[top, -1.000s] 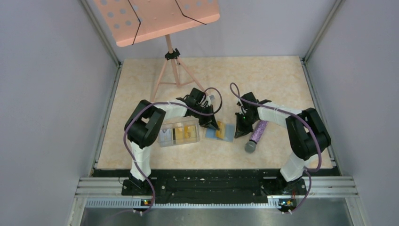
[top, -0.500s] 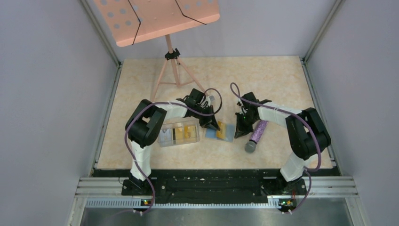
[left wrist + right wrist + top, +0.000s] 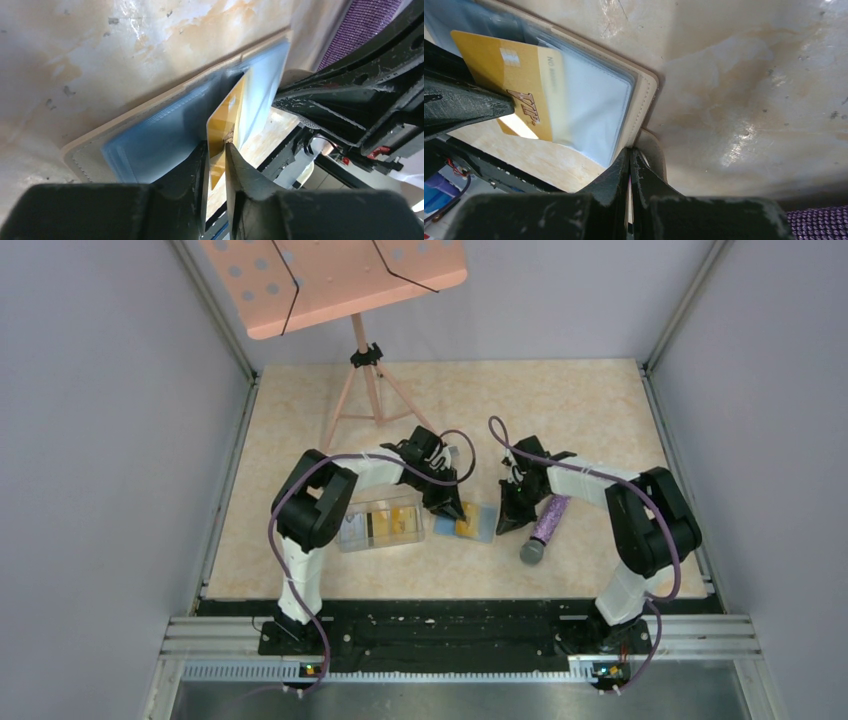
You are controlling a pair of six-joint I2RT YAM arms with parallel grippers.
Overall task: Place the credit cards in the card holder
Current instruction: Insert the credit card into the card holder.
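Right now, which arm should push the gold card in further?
Left: the left gripper has let go of the gold card, partly in the card holder's sleeve; the right gripper is shut on the holder's edge.

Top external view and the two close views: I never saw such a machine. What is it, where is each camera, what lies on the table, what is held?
These are two robot arms bolted to a table. The wide picture looks down from above; the two close ones come from wrist cameras. On the table are an open card holder, a clear box, a purple microphone and a pink music stand. The left gripper has let go of a gold card, partly inside a sleeve. The right gripper is shut on the holder's edge.
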